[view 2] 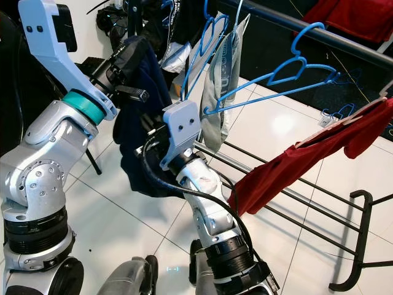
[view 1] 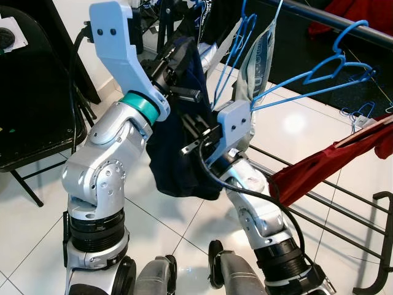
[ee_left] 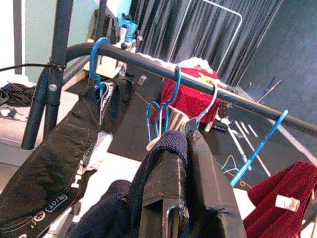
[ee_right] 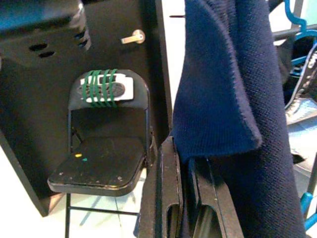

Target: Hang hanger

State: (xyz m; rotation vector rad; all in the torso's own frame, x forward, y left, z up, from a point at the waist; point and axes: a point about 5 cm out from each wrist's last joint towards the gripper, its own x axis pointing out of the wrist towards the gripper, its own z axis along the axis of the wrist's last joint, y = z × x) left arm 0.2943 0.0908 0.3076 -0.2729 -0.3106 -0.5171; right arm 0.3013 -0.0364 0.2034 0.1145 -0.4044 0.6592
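Below the black rail [ee_left: 208, 89], both arms lift a navy garment [view 1: 178, 153]. The left gripper [ee_left: 183, 198] and right gripper [ee_right: 185, 208] each have their fingers closed on its cloth, apparently to keep it spread while it goes up. Its own hanger cannot be made out; blue hangers [view 2: 288, 70] and a dark jacket [ee_left: 64, 158] already hang. No containers are present.

Glossy white floor tiles [view 1: 184, 227] catch a bright glare of light. A black folding chair [ee_right: 101, 163] stands to the left by a dark door [ee_right: 44, 99]. Far off, black curtains [ee_left: 208, 39] hang along the back, with a dark mat [view 2: 295, 67] below.
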